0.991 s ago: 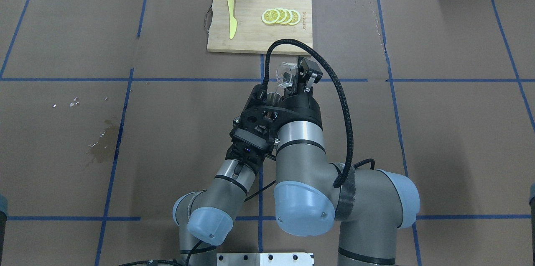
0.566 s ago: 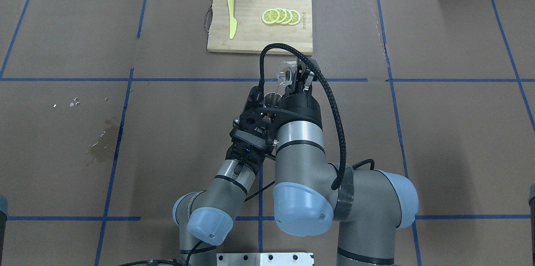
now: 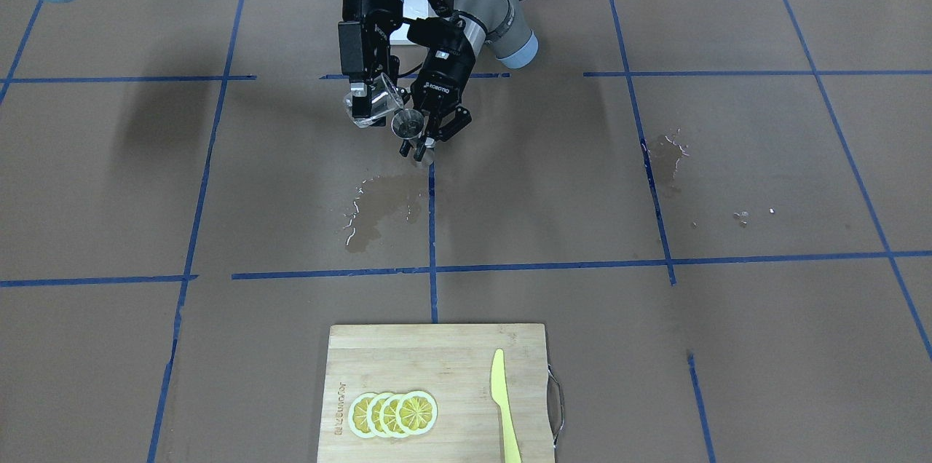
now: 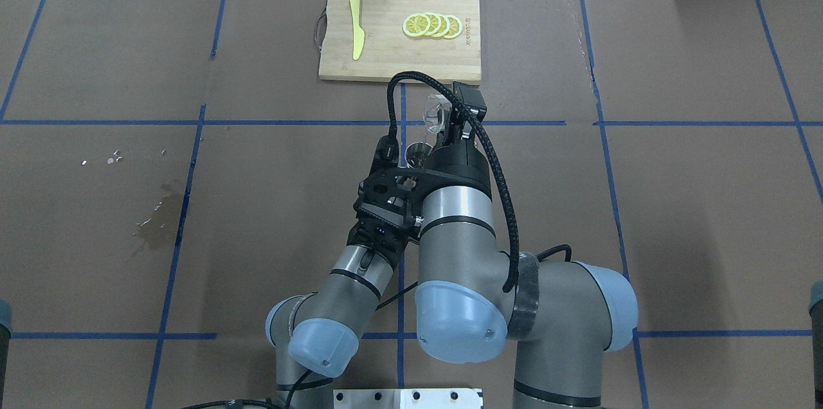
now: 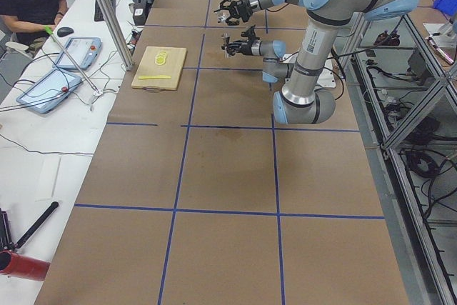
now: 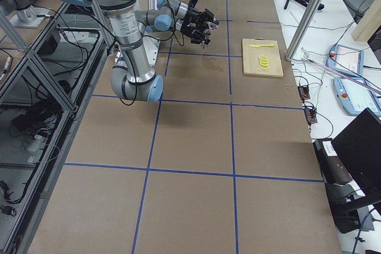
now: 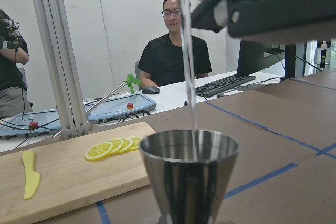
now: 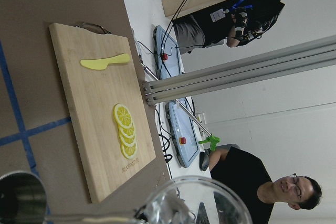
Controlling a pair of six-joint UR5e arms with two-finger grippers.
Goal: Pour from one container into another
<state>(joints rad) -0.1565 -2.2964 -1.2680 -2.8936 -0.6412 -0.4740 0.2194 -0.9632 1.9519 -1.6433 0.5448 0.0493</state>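
Glass cup [image 3: 380, 111] tipped further; right tool [image 3: 366, 100] grips it, left tool [image 3: 421, 143] jigger [image 3: 406, 124].

— Where's the overhead camera?
— High behind the robot [image 4: 456, 229], looking forward and down on the brown paper-covered tabletop [image 4: 675, 216]; the front one faces it from across. Both catch the pale wooden cutting board [image 4: 392, 55].
— The side views?
— High at either end, far back.
— The wrists?
— Very close: left beside the small grey steel hourglass jigger [image 7: 189, 177], right at the rim of the clear flared glass cup [image 8: 173, 205].
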